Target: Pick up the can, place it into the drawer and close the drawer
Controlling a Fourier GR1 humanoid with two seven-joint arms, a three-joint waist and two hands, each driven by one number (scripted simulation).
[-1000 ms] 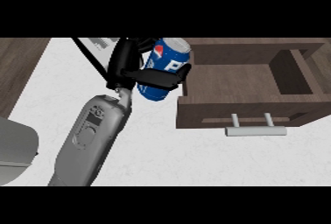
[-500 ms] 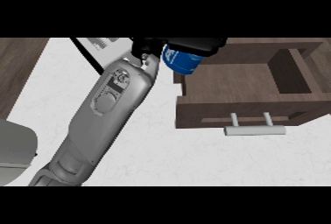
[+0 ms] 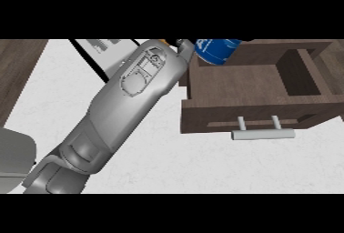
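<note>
Fingers of the left hand [image 3: 190,49] run mostly off the view's 12 o'clock edge. Only a dark sliver shows against the blue can [image 3: 216,49], so their curl is hidden, but the can hangs off the wrist end above the desk, so I judge them wrapped round it. The can sits tilted over the open drawer [image 3: 245,84], at about 11 o'clock of the drawer's floor and close to its left wall and back corner. Let go here, it could catch that wall's rim and tip out onto the desk [image 3: 174,168], or land on its side and roll. The grey forearm [image 3: 131,98], coming in from 7 o'clock, passes just beside the drawer's left wall and could nudge the drawer. If the can ends up standing taller than the walls, the later push on the handle [image 3: 263,134] at 5 o'clock could jam. A second ago the can was further toward 9 o'clock, over the desk outside the drawer, with fingers plainly round it. Since then the arm has stretched toward 1 o'clock, while drawer and handle have stayed put.
</note>
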